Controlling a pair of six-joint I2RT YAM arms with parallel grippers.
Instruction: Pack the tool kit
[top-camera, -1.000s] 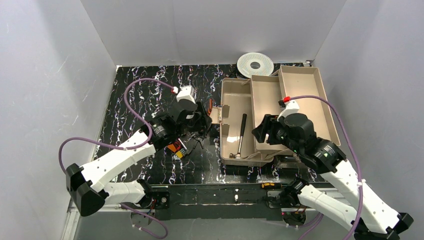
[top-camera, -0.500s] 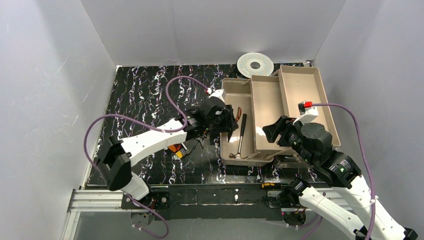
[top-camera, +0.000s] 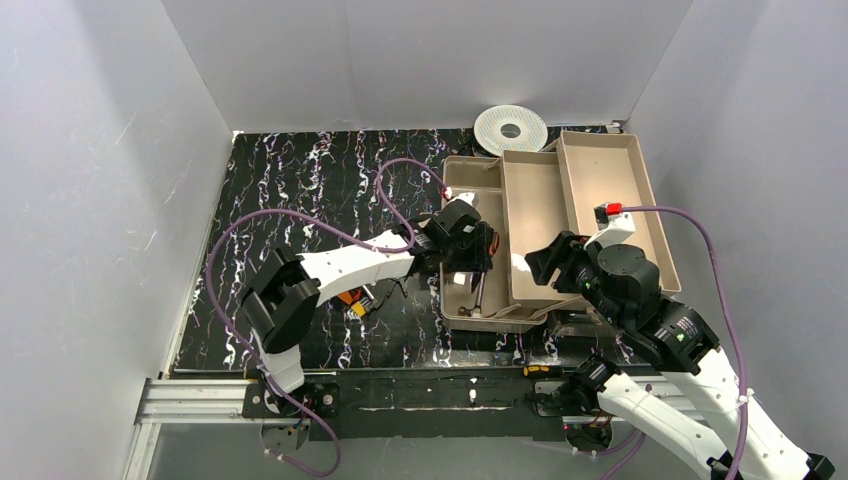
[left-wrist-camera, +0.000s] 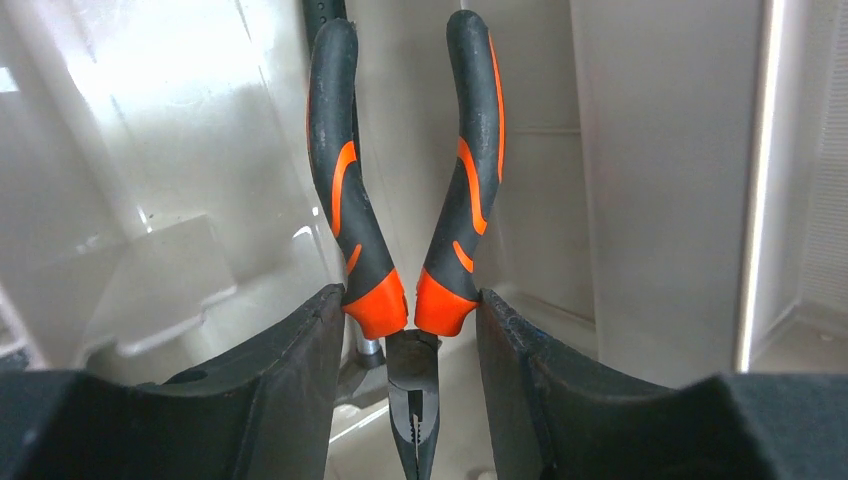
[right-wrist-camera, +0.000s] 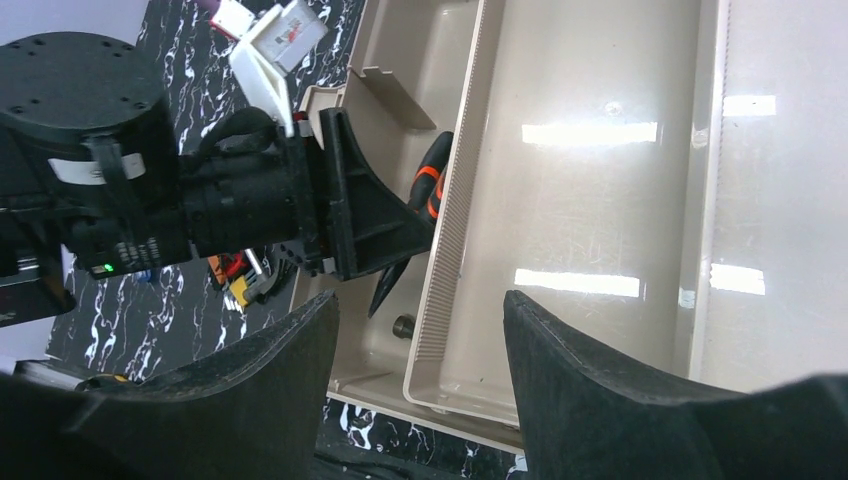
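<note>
Orange-black pliers (left-wrist-camera: 412, 375) between left fingers (left-wrist-camera: 300, 392)

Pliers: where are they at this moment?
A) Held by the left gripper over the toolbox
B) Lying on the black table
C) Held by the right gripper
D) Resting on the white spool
A: the left wrist view shows the pliers clamped by their handles in the left gripper, with the toolbox interior behind them. The right gripper is open and holds nothing.
</note>
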